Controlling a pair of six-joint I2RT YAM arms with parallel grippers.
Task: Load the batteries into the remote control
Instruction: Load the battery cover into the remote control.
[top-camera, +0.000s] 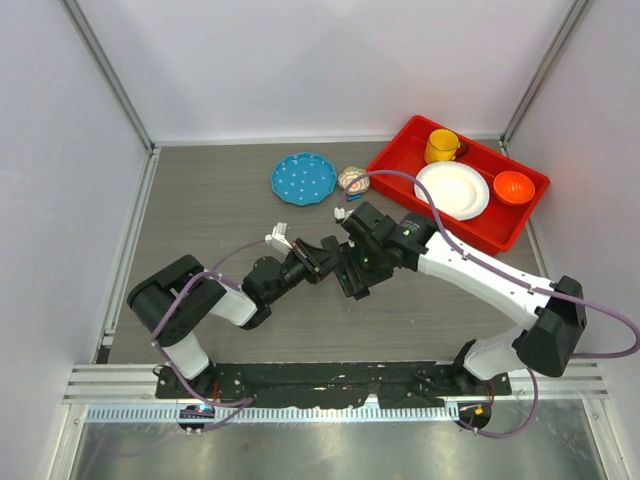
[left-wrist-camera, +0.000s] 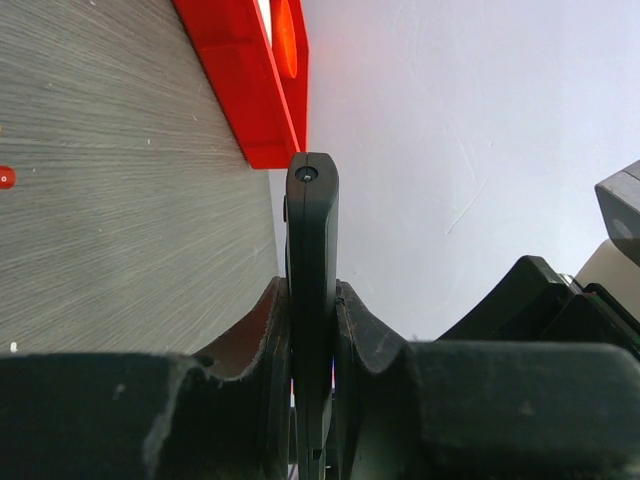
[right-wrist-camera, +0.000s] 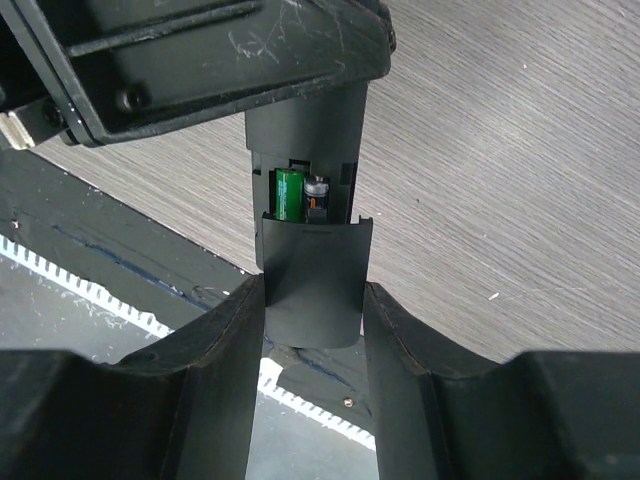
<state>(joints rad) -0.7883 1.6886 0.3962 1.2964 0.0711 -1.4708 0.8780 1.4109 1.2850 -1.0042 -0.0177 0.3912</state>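
Right claw (right-wrist-camera: 312, 305) pinched the cover (right-wrist-camera: 312, 262), likely light and slick, by its edges; batteries (right-wrist-camera: 290, 194) at twelve o'clock; left claw (left-wrist-camera: 312, 305) clamped the remote (left-wrist-camera: 312, 225).

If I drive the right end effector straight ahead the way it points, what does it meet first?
The remote control, probably: the battery cover in the right end effector overlaps its open compartment, batteries showing. Just beyond, the left end effector clamps the remote.
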